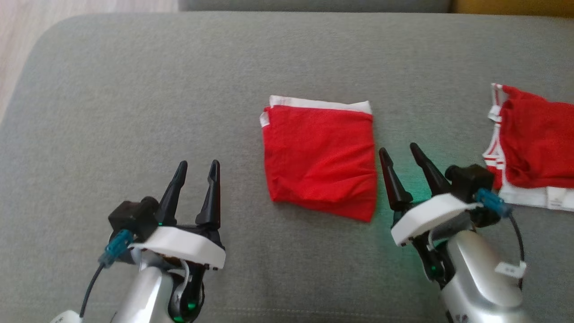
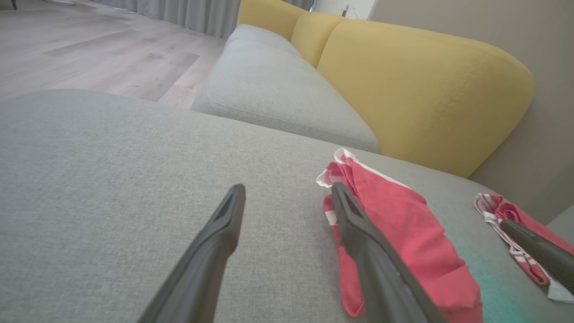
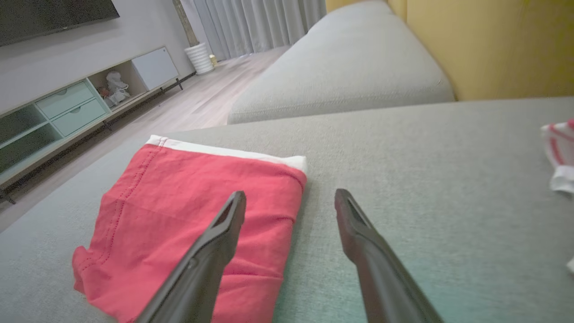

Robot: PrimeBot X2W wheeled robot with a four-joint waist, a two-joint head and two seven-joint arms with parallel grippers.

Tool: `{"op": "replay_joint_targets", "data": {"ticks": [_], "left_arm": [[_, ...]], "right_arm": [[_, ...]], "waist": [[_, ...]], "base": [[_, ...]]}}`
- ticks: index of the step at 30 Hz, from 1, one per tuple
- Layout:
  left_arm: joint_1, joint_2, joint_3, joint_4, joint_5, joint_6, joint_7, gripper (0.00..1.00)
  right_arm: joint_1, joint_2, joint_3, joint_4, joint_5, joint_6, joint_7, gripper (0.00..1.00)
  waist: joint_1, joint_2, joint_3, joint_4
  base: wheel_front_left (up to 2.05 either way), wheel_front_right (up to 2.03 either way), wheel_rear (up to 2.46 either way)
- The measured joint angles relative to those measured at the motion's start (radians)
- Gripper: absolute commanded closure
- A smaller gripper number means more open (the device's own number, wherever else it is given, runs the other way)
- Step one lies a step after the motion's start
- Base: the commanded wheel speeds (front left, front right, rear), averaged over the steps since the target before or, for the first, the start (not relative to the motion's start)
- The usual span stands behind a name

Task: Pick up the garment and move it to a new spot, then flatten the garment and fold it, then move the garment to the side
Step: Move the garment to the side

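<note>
A home living room is showing here. A broad grey sofa cushion (image 1: 134, 89) is spreading out under the cameras, with a folded red garment (image 1: 320, 157) lying on it. In the left wrist view, plump yellow back cushions (image 2: 403, 89) are rising at one o'clock and pale wood flooring (image 2: 89, 58) is running off at ten o'clock. In the right wrist view, a dark television (image 3: 54, 18) is hanging on the wall at eleven o'clock, a low cabinet (image 3: 67, 107) with drawers is standing at nine o'clock, and grey curtains (image 3: 260, 22) are hanging at twelve o'clock.
</note>
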Motion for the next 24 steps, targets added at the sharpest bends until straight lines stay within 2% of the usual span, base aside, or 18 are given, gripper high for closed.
{"op": "replay_joint_targets", "data": {"ticks": [7,13,15,19,24], "left_arm": [[-0.014,0.000,-0.009,0.007,-0.002,0.000,0.000,0.00],[-0.019,0.000,-0.013,0.012,-0.002,0.000,0.000,0.00],[-0.022,0.000,-0.013,0.013,-0.002,0.000,0.000,0.00],[-0.024,0.000,-0.006,0.013,-0.001,0.000,0.000,0.00],[-0.024,0.000,0.000,0.014,0.002,0.000,0.000,0.00]], "right_arm": [[-0.080,-0.001,0.043,0.143,0.165,0.000,0.068,0.00],[-0.137,-0.002,0.092,0.257,0.210,0.000,0.072,0.00],[-0.158,-0.003,0.120,0.280,0.196,0.000,0.067,1.00],[-0.202,-0.004,0.142,0.330,0.050,0.000,0.000,1.00],[-0.230,-0.028,0.130,0.342,-0.189,0.000,-0.079,1.00]], "waist": [[0.0000,0.0000,0.034,0.048],[0.0000,0.0000,0.051,0.072],[0.0000,0.0000,0.053,0.073],[0.0000,0.0000,0.050,0.058],[0.0000,0.0000,0.043,0.019]], "base": [[0.00,0.00,0.00],[0.00,0.00,0.00],[0.00,0.00,0.00],[0.00,0.00,0.00],[0.00,0.00,0.00]]}}
